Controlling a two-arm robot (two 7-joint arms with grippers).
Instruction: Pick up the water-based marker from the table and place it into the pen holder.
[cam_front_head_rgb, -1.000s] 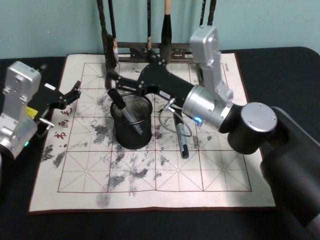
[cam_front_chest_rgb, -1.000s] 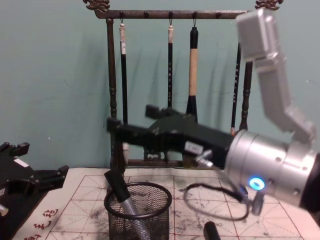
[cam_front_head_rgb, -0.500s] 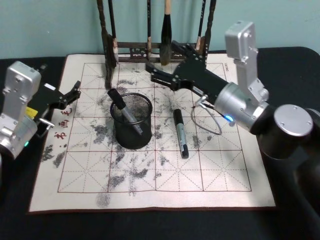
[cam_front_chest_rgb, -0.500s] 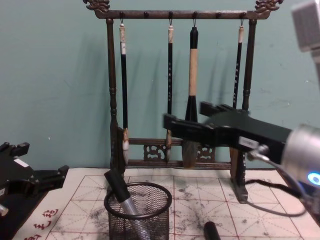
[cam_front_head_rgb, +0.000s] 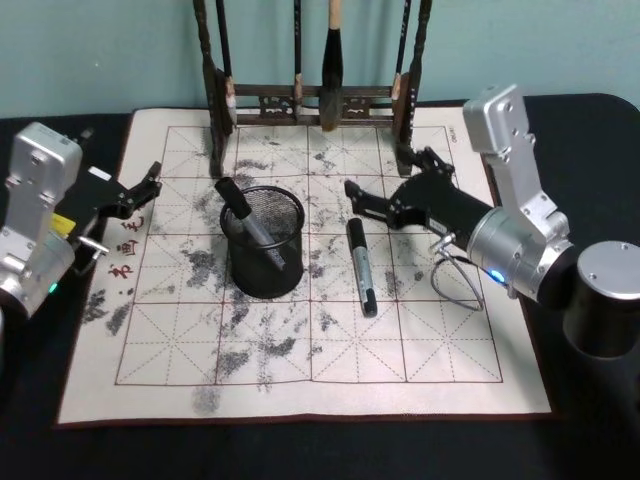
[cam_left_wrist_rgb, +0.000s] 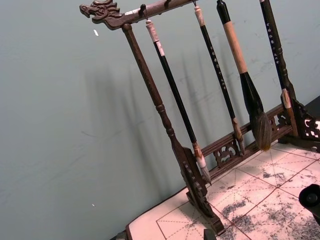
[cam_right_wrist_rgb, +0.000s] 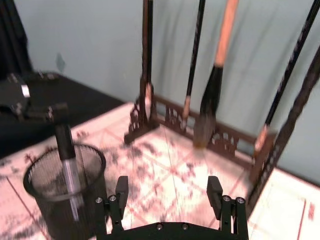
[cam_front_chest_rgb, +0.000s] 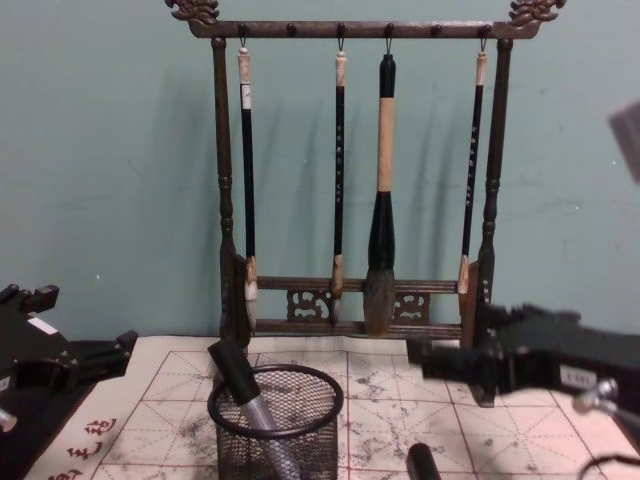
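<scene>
Left gripper (cam_front_head_rgb: 148, 187): mine, one, parked at the mat's left edge, fingers spread, holding nothing.
Mat (cam_front_head_rgb: 180, 340): one flat white sheet with a red grid and grey ink blotches, on the dark table (cam_front_head_rgb: 560, 130).
Pen holder (cam_front_head_rgb: 265, 278): one black wire-mesh cylinder with a solid rim, upright on the mat.
Markers: two, both black-capped with grey barrels. The leaning marker (cam_front_head_rgb: 248, 218) stands inside the pen holder. The loose marker (cam_front_head_rgb: 360, 265) lies flat just right of it.
Rack (cam_front_chest_rgb: 225, 200): one, dark carved wood, at the back, with four brushes (cam_front_chest_rgb: 382, 200) hanging.
Right gripper (cam_front_head_rgb: 385, 178): mine, one, near the loose marker's cap, jaws wide apart, empty.
</scene>
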